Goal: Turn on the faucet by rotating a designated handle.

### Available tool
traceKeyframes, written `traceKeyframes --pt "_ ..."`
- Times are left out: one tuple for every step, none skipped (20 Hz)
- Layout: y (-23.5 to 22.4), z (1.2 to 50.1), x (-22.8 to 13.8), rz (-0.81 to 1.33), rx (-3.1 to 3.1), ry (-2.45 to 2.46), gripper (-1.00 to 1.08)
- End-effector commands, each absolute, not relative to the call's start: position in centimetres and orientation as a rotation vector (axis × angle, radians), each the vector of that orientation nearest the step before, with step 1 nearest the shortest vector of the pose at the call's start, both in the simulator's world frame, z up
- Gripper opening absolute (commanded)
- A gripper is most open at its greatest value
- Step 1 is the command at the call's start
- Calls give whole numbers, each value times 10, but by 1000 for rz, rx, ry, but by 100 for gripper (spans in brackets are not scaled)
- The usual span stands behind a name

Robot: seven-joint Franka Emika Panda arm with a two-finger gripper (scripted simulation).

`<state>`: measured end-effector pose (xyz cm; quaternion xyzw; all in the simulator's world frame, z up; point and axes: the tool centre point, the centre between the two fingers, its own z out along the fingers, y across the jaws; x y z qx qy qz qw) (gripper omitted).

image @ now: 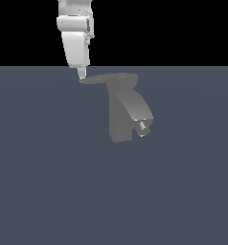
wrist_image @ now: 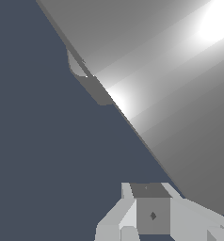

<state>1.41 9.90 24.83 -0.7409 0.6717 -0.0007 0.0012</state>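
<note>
The faucet (image: 119,115) stands a little above the middle of the exterior view, on a flat slate-blue surface (image: 49,191). It is matte grey: an upright column, a round cap on top, and a broad spout that curves down toward the exterior view's right and ends in a small shiny nozzle (image: 143,127).

The handle (image: 96,80), a thin flat grey blade, sticks out sideways from the cap toward the exterior view's left, roughly level. Its far tip lies right under the arm.

The end effector (image: 81,77) hangs straight down from the white arm (image: 75,38), which comes in from the top of the exterior view. Its tip sits at the free end of the handle and looks to be touching it or just beside it; which of the two cannot be told. The fingers appear as one narrow point there, and I cannot tell whether they are apart or closed.

In the wrist view, a large pale grey face of the handle (wrist_image: 170,84) fills one side with a bright glare on it, its straight edge running diagonally across the slate-blue surface (wrist_image: 48,155). A grey and white block of the end effector (wrist_image: 151,212) shows close to the camera, against that edge.
</note>
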Motion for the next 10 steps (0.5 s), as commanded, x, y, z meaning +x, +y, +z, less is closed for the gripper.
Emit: traceKeyframes --pt "99 249 5 0 -2329 2109 -100" --pt "99 249 2 0 -2329 2109 -100" --pt "99 249 -1 0 -2329 2109 -100" --pt "99 249 -4 0 -2329 2109 -100" --pt "98 249 -7 0 -2328 2109 -100" --pt "98 249 -9 0 -2328 2109 -100" --pt "98 249 -9 0 -2328 2109 -100" --pt "99 248 -6 -1 -2327 2107 -100" --pt "96 248 -8 -1 -2327 2107 -100" --pt "94 248 -10 -1 -2327 2107 -100"
